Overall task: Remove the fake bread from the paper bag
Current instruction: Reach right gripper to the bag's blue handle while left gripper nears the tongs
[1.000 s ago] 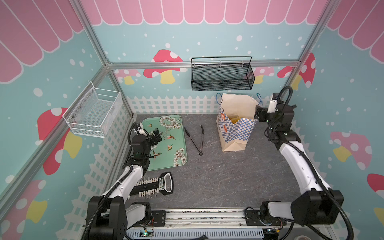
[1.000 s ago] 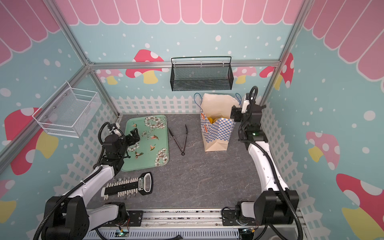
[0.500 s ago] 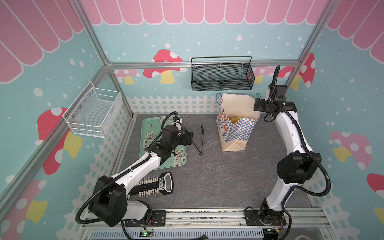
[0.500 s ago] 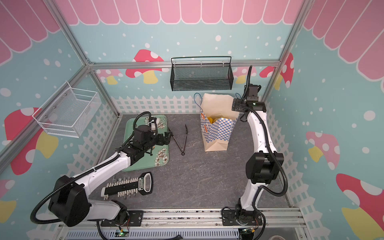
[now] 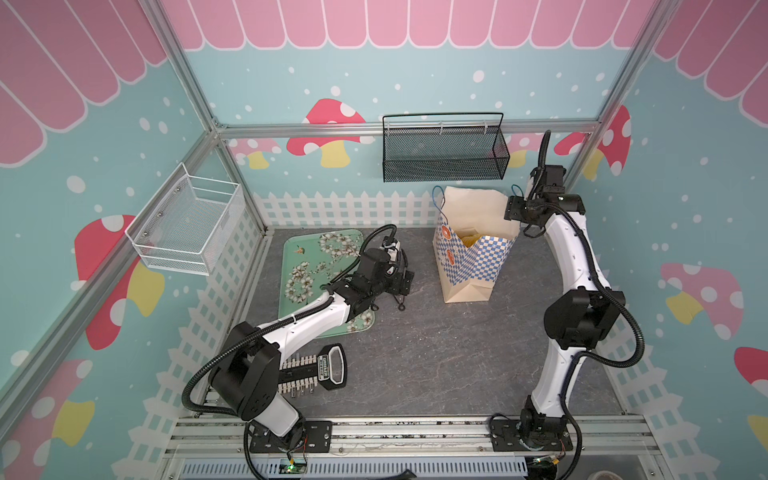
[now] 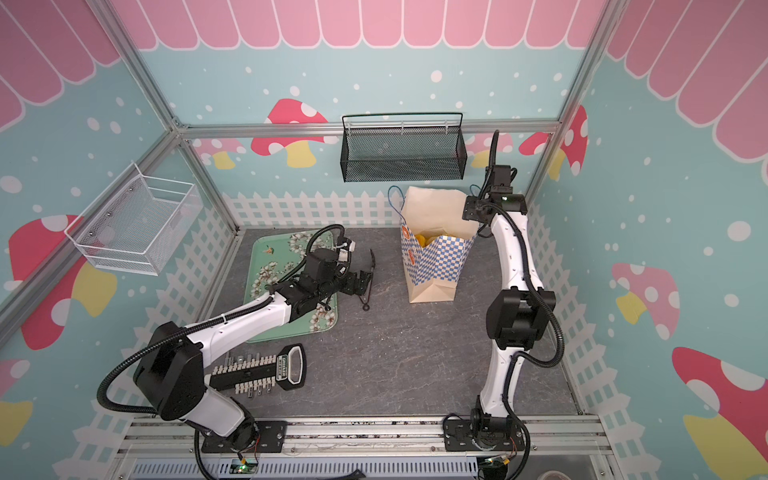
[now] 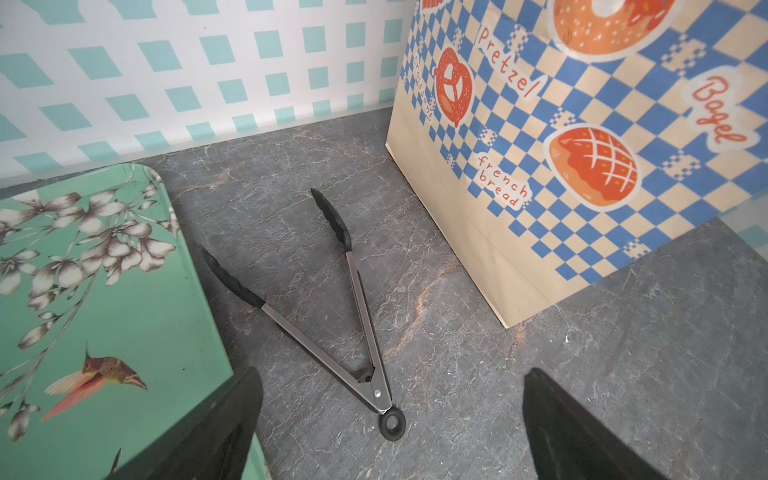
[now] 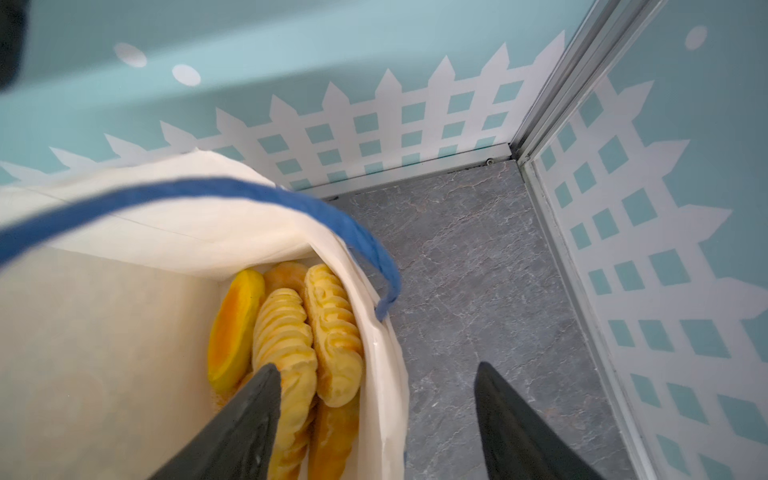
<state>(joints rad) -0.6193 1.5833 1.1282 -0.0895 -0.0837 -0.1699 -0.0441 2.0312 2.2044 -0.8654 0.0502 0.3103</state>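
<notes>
**A:** Both arms have shifted vs a sec ago. The left one swung off the tray's near side and out over the tongs [image 7: 363,316]. The right one came down, wrist now at the rim of the paper bag [image 5: 473,266].

**B:** Left fingers [image 7: 216,428]?

**A:** Wide apart, empty, hanging above the tongs' hinge end, no contact. Tongs lie splayed on the table [image 5: 436,353], between tray [image 7: 137,316] & bag.

**B:** Right fingers [image 8: 241,424]?

**A:** Also apart, straddling the bag's side wall: one inside the mouth over the bread, one outside. Paper sits between them, but no pinch yet as far as I can see. Blue cord handle [image 8: 174,195] loops across just ahead.

**B:** Where's the fake bread [image 8: 286,328]?

**A:** All that shows is down inside the bag: ribbed loaves, a smooth yellow-orange piece, more underneath. Prob. several, but no count possible since they're stacked & the wall hides the rest.

**B:** So, progress?

**A:** Nil, basically. Nothing on the tray, and besides tongs & bag only a black tool rack [image 5: 320,370] nr the front edge. Bag stands upright, mouth open. Setup stage, I'd judge: right side about to steady the bag, left side going for the tongs. Every piece is left to lift out.
</notes>
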